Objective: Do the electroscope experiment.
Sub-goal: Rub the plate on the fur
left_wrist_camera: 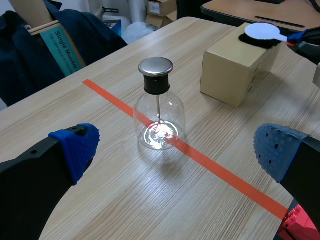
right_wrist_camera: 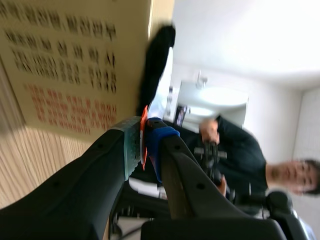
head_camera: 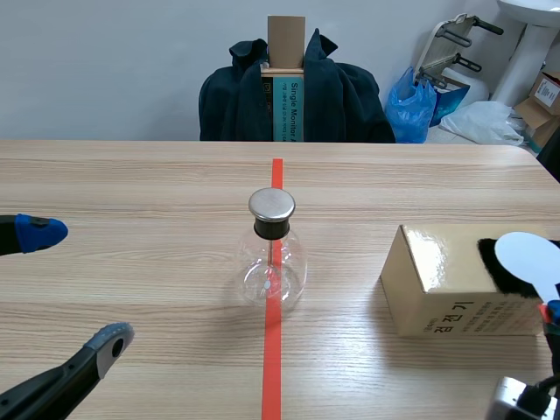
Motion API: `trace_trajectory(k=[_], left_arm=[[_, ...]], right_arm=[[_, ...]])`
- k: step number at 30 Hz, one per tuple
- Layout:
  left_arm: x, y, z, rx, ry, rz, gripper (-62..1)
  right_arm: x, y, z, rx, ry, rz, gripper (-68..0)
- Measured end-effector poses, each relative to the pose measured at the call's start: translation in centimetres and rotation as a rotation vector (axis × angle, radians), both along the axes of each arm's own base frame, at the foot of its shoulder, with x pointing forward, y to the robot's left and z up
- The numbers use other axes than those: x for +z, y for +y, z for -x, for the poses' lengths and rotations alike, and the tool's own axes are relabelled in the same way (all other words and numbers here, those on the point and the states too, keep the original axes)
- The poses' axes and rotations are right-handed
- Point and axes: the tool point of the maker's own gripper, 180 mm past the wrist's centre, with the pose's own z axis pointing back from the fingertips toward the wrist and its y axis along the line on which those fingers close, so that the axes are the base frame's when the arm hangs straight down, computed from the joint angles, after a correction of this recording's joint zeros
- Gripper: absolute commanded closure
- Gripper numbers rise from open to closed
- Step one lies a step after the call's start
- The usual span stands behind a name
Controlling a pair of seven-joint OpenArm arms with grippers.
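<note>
The electroscope (head_camera: 272,254), a clear glass flask with a metal cap, stands on the red tape line at mid-table. It also shows ahead of my left gripper (left_wrist_camera: 177,152), which is open, fingers wide apart. In the scene view the left gripper (head_camera: 74,284) is to the flask's left. A tan cardboard box (head_camera: 446,284) sits to the right with a black cloth (head_camera: 497,267) on top. A white disc paddle (head_camera: 528,260) is held over the cloth. My right gripper (right_wrist_camera: 143,145) is shut on the paddle's thin orange handle, beside the box (right_wrist_camera: 70,65).
Beyond the table's far edge a chair with a dark jacket (head_camera: 341,96) holds a teal-labelled box. A blue bag (head_camera: 411,105) and boxes lie at the back right. A red block (left_wrist_camera: 300,227) sits beside my left gripper. A person (right_wrist_camera: 245,160) shows in the right wrist view.
</note>
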Motion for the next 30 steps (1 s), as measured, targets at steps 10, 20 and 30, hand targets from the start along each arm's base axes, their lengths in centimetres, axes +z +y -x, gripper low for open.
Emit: trace_trajectory(k=[10,20,30], left_arm=[[0.0,0.0,0.0,0.000,0.000,0.000,-62.3],[-0.1,0.1,-0.1,0.005,0.001,-0.007,-62.3],[-0.2,0.2,-0.2,0.006,0.002,-0.009,-62.3]], right_arm=[[0.0,0.2,0.0,0.013,0.002,-0.002,-0.8],[0.0,0.2,0.0,0.012,0.002,-0.002,-0.8],[7.1,-0.9,-3.0,-0.012,-0.196,-0.033,-0.8]])
